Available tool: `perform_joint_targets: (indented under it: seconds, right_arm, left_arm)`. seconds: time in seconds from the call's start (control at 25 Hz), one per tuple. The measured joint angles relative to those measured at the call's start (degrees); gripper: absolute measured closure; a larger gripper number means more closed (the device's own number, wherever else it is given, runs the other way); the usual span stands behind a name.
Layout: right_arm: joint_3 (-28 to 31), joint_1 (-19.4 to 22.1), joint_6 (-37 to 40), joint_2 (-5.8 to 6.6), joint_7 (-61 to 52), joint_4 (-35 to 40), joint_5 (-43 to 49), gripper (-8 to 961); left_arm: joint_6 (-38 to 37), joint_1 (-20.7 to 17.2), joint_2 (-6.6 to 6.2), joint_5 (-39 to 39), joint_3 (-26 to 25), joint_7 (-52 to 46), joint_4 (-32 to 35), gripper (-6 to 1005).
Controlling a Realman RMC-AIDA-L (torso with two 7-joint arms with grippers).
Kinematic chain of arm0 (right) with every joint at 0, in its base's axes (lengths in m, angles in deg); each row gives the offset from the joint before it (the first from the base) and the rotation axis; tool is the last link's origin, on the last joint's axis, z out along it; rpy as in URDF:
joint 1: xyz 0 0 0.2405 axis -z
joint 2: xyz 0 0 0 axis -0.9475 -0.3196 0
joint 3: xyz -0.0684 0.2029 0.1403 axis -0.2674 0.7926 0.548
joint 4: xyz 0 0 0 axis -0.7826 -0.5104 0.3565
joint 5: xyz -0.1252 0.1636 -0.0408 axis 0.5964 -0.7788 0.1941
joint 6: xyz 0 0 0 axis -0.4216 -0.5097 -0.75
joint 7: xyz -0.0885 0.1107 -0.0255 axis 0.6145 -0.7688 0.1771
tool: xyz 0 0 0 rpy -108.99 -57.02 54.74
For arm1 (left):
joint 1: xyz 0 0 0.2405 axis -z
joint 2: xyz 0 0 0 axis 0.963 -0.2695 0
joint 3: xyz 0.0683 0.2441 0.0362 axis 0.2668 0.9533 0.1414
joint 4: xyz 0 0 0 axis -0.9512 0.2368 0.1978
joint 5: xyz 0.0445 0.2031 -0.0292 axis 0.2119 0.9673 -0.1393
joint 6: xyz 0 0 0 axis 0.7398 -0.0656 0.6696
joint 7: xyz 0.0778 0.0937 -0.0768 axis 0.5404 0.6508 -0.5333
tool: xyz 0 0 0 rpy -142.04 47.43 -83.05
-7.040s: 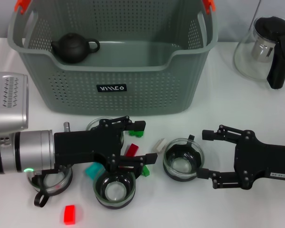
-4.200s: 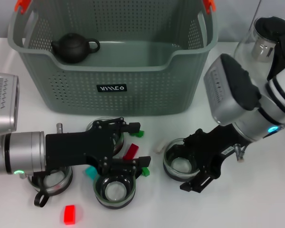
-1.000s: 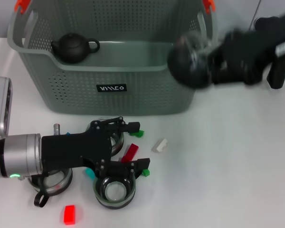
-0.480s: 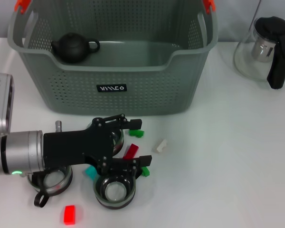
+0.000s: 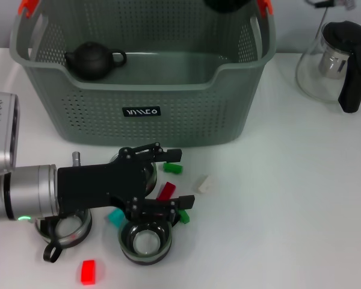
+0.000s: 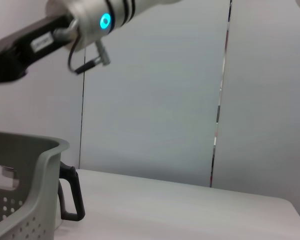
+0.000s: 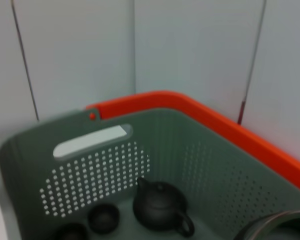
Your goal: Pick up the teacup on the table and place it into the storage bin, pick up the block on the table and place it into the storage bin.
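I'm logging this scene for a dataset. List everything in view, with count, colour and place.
bin: one, grey-green with orange clips, at the table's back.
teapot: one, dark, inside the bin's left end.
small cups: two, dark, in the bin beside the teapot.
glass pot: one, clear with black handle, right of the bin.
teacups: three, glass, in front of the bin.
blocks: two red, two green, one teal, one white, among the teacups.
left gripper: black, over the teacups.
right gripper: dark, above the bin's back edge.

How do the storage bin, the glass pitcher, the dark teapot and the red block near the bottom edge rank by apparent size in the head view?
1. storage bin
2. glass pitcher
3. dark teapot
4. red block

The block lies nearer the camera yet looks smallest.
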Motion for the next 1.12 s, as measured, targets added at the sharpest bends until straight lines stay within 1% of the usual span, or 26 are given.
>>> perform_joint_targets:
  seconds: [0.28,0.32,0.4,0.48,0.68,0.88,1.12]
  right_arm:
    - [-6.9,-0.3,-13.0,-4.96,2.4,-1.9,1.0,858]
    - [-7.8,-0.3,-14.2,-5.51,2.5,-2.2,1.3,858]
    - [-9.4,-0.6,-16.7,-6.24,2.6,-3.1,1.7,856]
    - [-10.9,-1.1,-18.8,-6.70,2.6,-4.2,1.9,855]
    - [-13.5,-1.5,-21.6,-7.32,2.6,-5.7,2.0,851]
    - [-14.9,-1.6,-22.0,-7.42,2.6,-6.9,2.0,847]
    - [-15.1,-1.6,-22.1,-7.37,2.4,-7.7,2.7,842]
  left_arm:
    - [-0.2,-0.3,-0.05,-0.1,0.0,0.5,-0.1,125]
    - [-0.3,-0.4,-0.11,-0.1,0.0,0.8,-0.2,125]
    - [-0.2,-0.6,-0.17,-0.1,0.0,1.2,-0.3,125]
    - [-0.2,-0.7,-0.18,-0.1,0.0,1.2,-0.4,125]
    - [-0.3,-1.2,-0.19,-0.1,0.0,1.2,-0.4,126]
    - [-0.4,-1.9,-0.14,-0.1,0.0,1.9,-0.4,126]
    - [-0.5,-2.1,-0.08,-0.1,0.0,2.0,-0.4,126]
